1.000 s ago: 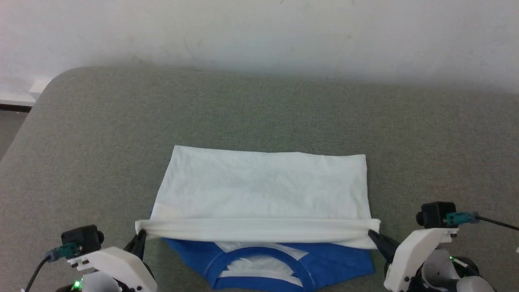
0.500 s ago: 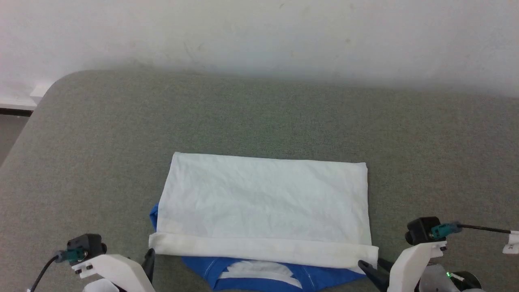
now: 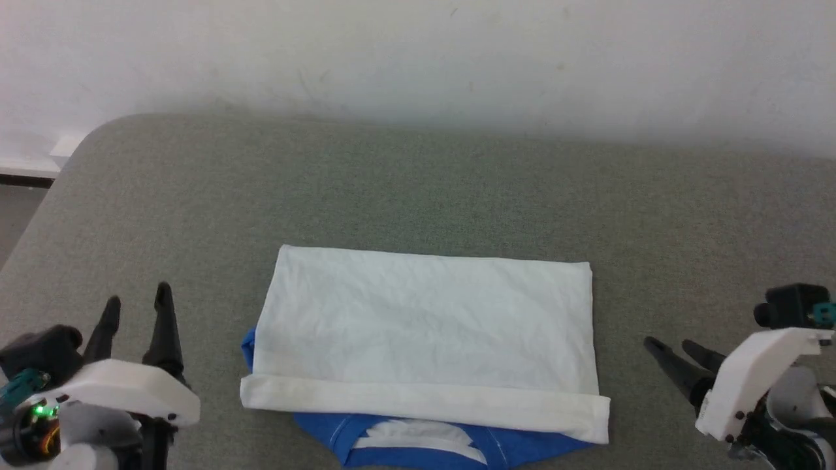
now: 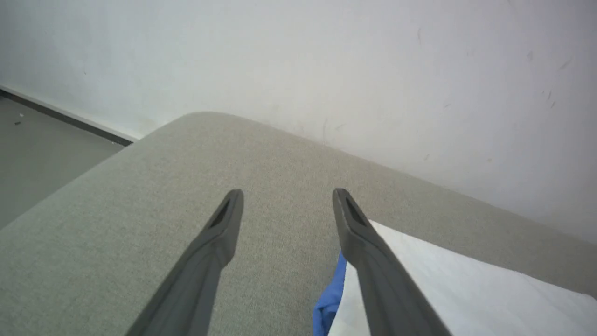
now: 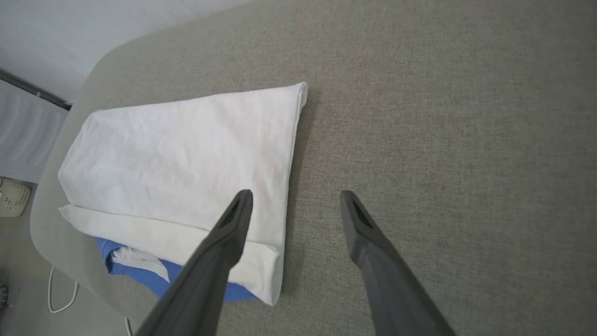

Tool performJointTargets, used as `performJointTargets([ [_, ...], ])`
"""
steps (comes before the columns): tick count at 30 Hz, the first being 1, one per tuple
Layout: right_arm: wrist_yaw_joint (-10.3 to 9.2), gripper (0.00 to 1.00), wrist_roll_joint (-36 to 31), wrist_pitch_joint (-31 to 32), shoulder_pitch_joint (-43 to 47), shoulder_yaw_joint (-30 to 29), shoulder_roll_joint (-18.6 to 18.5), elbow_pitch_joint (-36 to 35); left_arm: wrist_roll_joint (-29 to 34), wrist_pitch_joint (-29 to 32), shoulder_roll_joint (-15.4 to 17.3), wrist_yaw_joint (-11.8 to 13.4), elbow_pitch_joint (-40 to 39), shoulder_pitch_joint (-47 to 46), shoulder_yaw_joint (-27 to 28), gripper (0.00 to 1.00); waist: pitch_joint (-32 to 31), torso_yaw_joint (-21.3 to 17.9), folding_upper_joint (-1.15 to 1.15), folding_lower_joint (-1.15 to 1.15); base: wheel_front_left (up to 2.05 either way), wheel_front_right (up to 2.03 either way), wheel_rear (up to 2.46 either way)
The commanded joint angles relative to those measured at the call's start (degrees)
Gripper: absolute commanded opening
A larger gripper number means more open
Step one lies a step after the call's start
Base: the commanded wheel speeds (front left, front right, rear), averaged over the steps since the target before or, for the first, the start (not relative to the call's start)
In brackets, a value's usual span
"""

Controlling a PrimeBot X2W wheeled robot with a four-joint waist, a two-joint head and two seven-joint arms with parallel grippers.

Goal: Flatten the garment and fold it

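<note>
Shirt (image 3: 424,326) folded to a flat white rectangle mid-frame, blue collar (image 3: 418,457) poking out at bottom — left hand (image 3: 138,294) and right hand (image 3: 669,343) open, empty; likely one fold left.

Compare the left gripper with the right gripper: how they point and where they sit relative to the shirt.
The left gripper points straight away from the robot, alongside the garment's left edge; the right gripper slants inward, toward the garment's right edge. The right gripper's tips sit nearer the garment than the left gripper's do. Both are open, empty and clear of the garment, over the grey-green surface.
</note>
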Motion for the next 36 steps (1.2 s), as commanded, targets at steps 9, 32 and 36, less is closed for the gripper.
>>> performJointTargets([
  [9, -0.04, 1.00, -3.3, 6.7, -9.1, 8.5, -3.9, 11.5, 12.0, -13.5, -2.4, -7.3, 1.3, -6.4, -3.1, 1.00, 3.3, 0.9, 0.00, 0.00, 0.00, 0.00, 0.00],
  [32, -0.04, 0.00, -0.7, -0.8, -20.0, 24.7, -3.5, 28.8, 23.8, -13.7, -15.9, -18.0, 6.0, -9.4, 4.1, 1.00, 8.7, 2.3, 0.00, 0.00, 0.00, 0.00, 0.00],
  [36, -0.04, 0.00, -0.6, -1.1, -20.0, 24.0, -5.4, 30.3, 24.2, -13.7, -16.7, -18.9, 7.0, -9.5, 4.7, 1.00, 8.2, 1.8, 0.00, 0.00, 0.00, 0.00, 0.00],
])
